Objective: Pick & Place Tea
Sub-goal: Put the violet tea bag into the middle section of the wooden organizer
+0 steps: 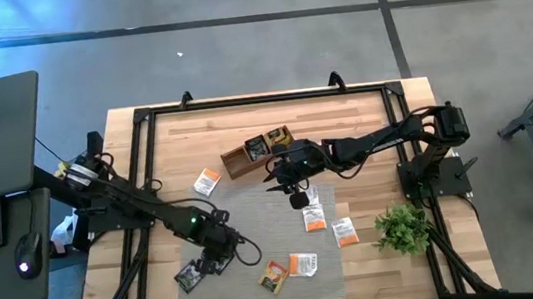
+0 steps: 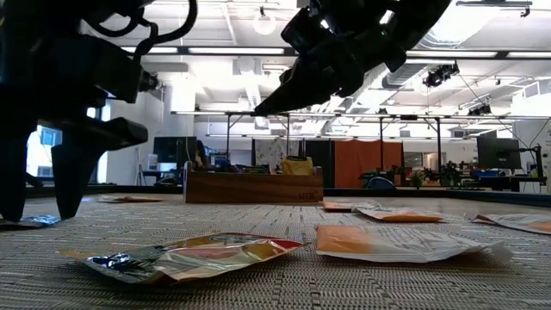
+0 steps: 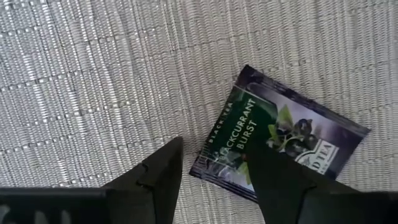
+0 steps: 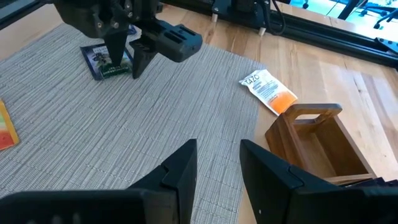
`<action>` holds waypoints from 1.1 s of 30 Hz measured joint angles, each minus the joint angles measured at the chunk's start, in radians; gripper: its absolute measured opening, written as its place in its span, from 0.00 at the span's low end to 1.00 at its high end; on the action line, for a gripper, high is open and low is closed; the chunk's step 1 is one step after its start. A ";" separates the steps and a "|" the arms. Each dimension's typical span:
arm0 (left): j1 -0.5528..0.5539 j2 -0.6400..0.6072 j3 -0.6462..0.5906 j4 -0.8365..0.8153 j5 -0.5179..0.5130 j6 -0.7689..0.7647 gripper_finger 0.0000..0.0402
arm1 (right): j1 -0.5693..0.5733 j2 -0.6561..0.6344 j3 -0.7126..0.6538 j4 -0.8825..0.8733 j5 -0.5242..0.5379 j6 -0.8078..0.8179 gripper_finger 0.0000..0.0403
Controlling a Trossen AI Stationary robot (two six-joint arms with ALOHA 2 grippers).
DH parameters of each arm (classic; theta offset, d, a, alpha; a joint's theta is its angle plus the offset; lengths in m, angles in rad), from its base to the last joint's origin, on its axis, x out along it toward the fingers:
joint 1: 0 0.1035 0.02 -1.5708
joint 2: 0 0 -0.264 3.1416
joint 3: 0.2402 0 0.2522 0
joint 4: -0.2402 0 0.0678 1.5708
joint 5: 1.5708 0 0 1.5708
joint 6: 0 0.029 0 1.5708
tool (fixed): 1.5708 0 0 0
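Observation:
The tea sachets lie scattered flat on a grey woven mat [image 1: 255, 221] and on the wooden table. My left gripper [image 3: 212, 148] is open and points down over a black "Blackcurrant Burst" sachet [image 3: 280, 146] at the mat's near left corner [image 1: 195, 273]. One finger stands over the sachet's edge, the other over bare mat. My right gripper [image 4: 217, 146] is open and empty. It hangs above the mat's far part [image 1: 285, 180], beside the wooden box [image 1: 257, 153], which holds a few sachets [image 1: 268, 141]. My left gripper comes at the black sachet from above, pointing down. One finger [image 3: 273, 180] overlaps the sachet's near edge [image 3: 233, 168]; whether it touches, I cannot tell. The sachet lies flat on the mat.
White-and-orange sachets lie left of the box [image 1: 208, 182], mid-mat [image 1: 312, 217], to the right [image 1: 343, 231] and near the front [image 1: 303, 263], next to a yellow one [image 1: 275, 275]. A small green plant [image 1: 403, 226] stands at the right. A black frame runs around the table.

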State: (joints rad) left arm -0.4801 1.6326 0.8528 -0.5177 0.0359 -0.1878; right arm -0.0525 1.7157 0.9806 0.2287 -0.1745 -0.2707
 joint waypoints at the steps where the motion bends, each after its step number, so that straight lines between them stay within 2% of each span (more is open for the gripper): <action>1: 0.000 0.014 0.001 -0.001 -0.001 0.000 0.43 | 0.000 0.000 0.000 0.000 0.000 0.000 0.29; 6: 0.001 0.041 0.003 -0.022 -0.024 0.000 0.43 | 0.000 0.000 0.000 -0.001 0.000 0.000 0.29; 9: 0.002 0.049 0.003 -0.032 -0.024 0.000 0.37 | 0.000 0.000 0.000 -0.001 0.000 0.000 0.29; 17: 0.005 0.052 0.002 -0.039 -0.007 -0.030 0.03 | 0.000 0.000 0.000 -0.007 0.000 0.000 0.29; 23: 0.003 0.054 0.017 -0.055 -0.028 -0.140 0.05 | 0.000 0.000 0.000 -0.006 0.000 0.000 0.29; 27: 0.003 0.049 0.083 -0.129 -0.132 -0.156 0.01 | 0.000 0.000 0.000 -0.006 0.000 0.000 0.29; 33: 0.049 0.046 0.217 -0.364 -0.451 -0.134 0.02 | 0.000 -0.005 0.000 -0.039 0.054 0.034 0.29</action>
State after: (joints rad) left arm -0.4311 1.6791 1.0698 -0.8817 -0.4153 -0.3222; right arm -0.0525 1.7112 0.9806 0.1894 -0.1210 -0.2367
